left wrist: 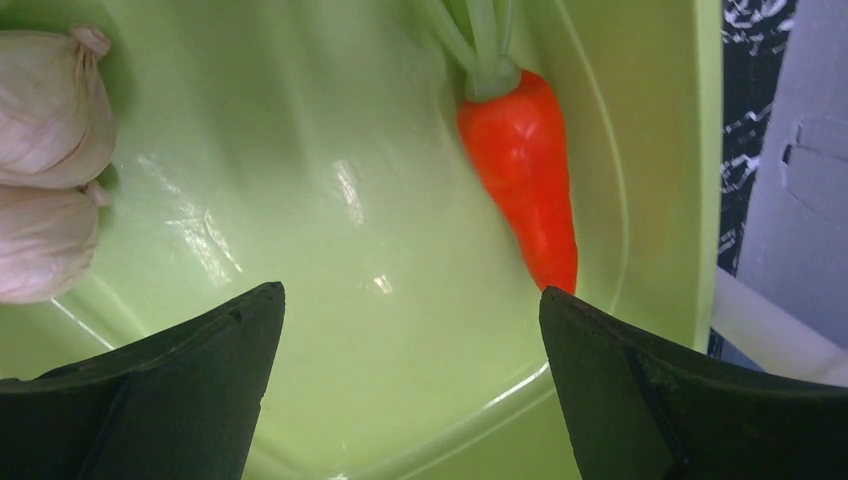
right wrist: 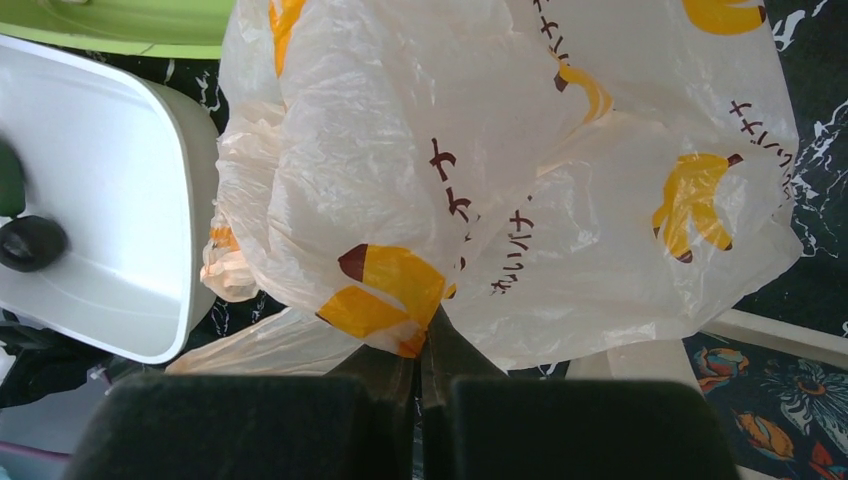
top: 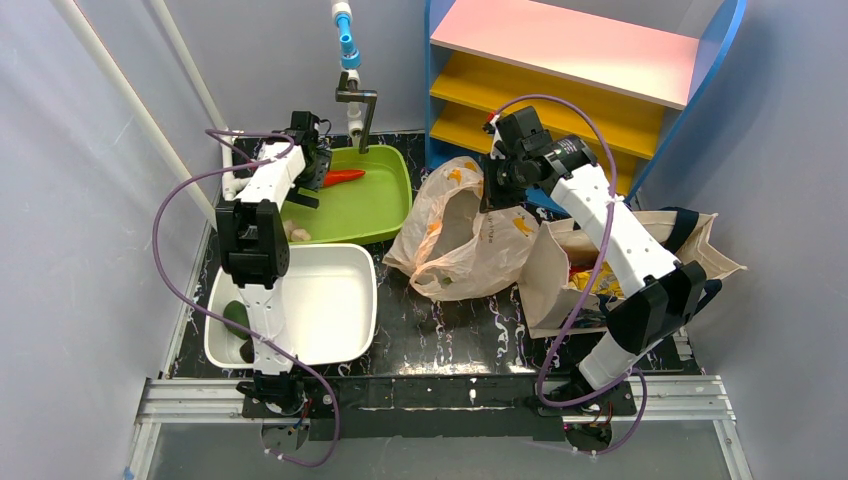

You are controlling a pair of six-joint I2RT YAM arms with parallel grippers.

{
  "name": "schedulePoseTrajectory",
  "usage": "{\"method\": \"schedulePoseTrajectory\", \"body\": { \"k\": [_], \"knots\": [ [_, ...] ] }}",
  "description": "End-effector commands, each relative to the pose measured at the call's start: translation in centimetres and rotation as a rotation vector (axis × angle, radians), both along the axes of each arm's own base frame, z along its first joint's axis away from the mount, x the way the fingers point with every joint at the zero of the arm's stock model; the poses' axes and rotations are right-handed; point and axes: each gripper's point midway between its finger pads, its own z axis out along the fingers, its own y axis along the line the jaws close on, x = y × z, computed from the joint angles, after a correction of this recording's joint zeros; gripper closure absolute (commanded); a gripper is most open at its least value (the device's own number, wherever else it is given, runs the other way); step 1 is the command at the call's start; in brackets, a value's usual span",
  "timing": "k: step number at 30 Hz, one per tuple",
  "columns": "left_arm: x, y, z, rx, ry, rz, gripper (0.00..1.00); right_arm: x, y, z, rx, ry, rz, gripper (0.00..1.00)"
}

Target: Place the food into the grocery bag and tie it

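Black marbled tabletop (top: 440, 330) beneath pale walls, with a blue shelf unit (top: 570, 60) at the back. The left gripper (left wrist: 410, 300) hovers over a lime-green tub (top: 400, 170), its jaws spread wide and holding nothing. An orange-red carrot (left wrist: 525, 170) lies by the tub's wall, close to one fingertip, and two garlic bulbs (left wrist: 45, 110) sit at the opposite side. The right gripper (right wrist: 425, 340) is pinched tight on a fold of the banana-printed grocery bag (right wrist: 520, 200), which sits crumpled mid-table between a white tub (top: 330, 290) and a cream canvas tote (top: 545, 275). A dark green fruit (top: 236, 315) and a dark brown ball (right wrist: 30, 243) rest in the white tub.
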Motion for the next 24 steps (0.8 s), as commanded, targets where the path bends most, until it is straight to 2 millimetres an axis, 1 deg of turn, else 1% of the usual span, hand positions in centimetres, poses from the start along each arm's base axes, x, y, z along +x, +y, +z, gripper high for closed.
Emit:
{"method": "schedulePoseTrajectory", "body": {
  "k": [1, 10, 12, 19, 24],
  "knots": [
    [1.2, 2.0, 0.3, 0.068, -0.025, 0.073, 0.0, 0.7, -0.4, 1.1, -0.003, -0.032, -0.011, 0.99],
    [4.8, 2.9, -0.3, 0.102, -0.095, 0.115, 0.01, 1.2, -0.7, 0.5, -0.015, -0.018, -0.028, 0.99],
    [5.1, 3.1, -0.7, 0.105, -0.092, 0.126, 0.05, 1.3, -0.8, 0.4, -0.018, -0.015, -0.033, 0.99],
    [5.2, 3.0, -2.7, 0.075, -0.067, 0.179, 0.1, 1.7, -1.4, 0.3, -0.025, -0.014, -0.052, 0.99],
    [6.1, 2.9, -3.5, 0.064, -0.069, 0.184, 0.15, 2.0, -1.6, 0.1, -0.028, -0.005, -0.057, 0.99]
  ]
}}
